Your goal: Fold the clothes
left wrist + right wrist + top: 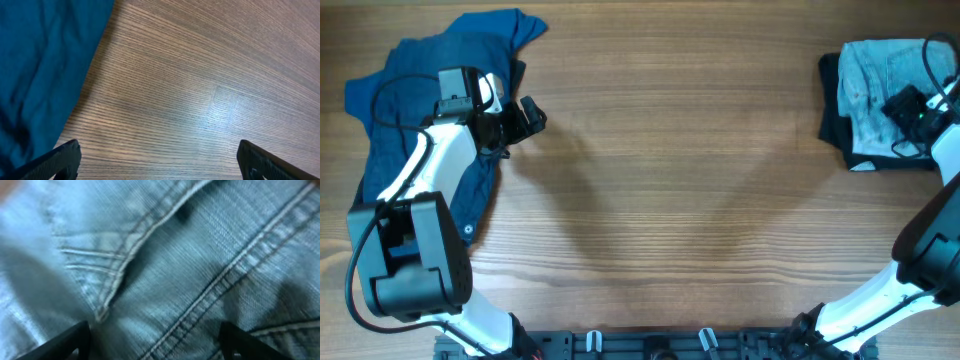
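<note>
**Two arms, three garments, both claws wide**

Pale denim garment [200, 255] fills the right wrist view, close under the right claw [155, 345]. The view is slightly blurred. Double-stitched seams run diagonally across the cloth, and a creased seam edge lies left of centre. The two dark fingertips [60, 342] stand far apart at the lower corners and hold nothing. Whether they touch the denim cannot be told.

Seen from overhead, this denim lies folded at the far right edge of the bench [670, 180]. It rests on a dark garment [832, 95] that shows along its left and lower sides. The right arm [930, 240] reaches up from the near right to it.

One blue garment [420, 60] lies crumpled and unfolded at the far left corner, partly under the left arm [440, 160]. The left claw [532, 118] is just beside the right edge of this cloth, over bare wood. Its jaws are spread wide and hold nothing. In the left wrist view the blue cloth takes up the left side and wood grain the remainder.

Count: three garments (one pale denim, one dark, one blue), two arms, two claws.
</note>
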Controlling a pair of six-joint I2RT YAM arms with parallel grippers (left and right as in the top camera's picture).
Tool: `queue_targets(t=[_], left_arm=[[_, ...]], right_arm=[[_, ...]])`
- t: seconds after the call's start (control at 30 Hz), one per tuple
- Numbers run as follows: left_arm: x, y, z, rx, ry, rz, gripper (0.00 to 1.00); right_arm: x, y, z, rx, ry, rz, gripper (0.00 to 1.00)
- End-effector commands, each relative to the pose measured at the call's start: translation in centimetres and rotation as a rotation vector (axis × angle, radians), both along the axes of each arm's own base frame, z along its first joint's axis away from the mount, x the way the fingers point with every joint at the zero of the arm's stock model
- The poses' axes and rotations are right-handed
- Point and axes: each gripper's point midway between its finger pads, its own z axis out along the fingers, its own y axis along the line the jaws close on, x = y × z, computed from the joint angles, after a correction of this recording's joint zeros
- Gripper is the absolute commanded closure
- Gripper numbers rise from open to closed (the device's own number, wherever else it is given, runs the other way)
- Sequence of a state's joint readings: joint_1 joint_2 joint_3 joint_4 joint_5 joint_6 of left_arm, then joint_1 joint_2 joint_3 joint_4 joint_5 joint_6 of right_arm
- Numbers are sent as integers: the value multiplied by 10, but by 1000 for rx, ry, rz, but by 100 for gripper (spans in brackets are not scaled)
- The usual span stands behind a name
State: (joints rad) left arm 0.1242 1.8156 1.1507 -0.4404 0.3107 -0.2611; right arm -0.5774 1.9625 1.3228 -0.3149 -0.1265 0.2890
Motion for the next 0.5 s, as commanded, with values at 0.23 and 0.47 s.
queue_targets(t=[0.23, 0.47], left_arm=[[-2, -1, -2, 0, 8, 5, 0], [-2, -1, -2, 0, 7, 5, 0]], right_arm=[[-47, -10, -21, -3, 192, -159, 8], [9, 18, 54, -43, -126, 186, 6]])
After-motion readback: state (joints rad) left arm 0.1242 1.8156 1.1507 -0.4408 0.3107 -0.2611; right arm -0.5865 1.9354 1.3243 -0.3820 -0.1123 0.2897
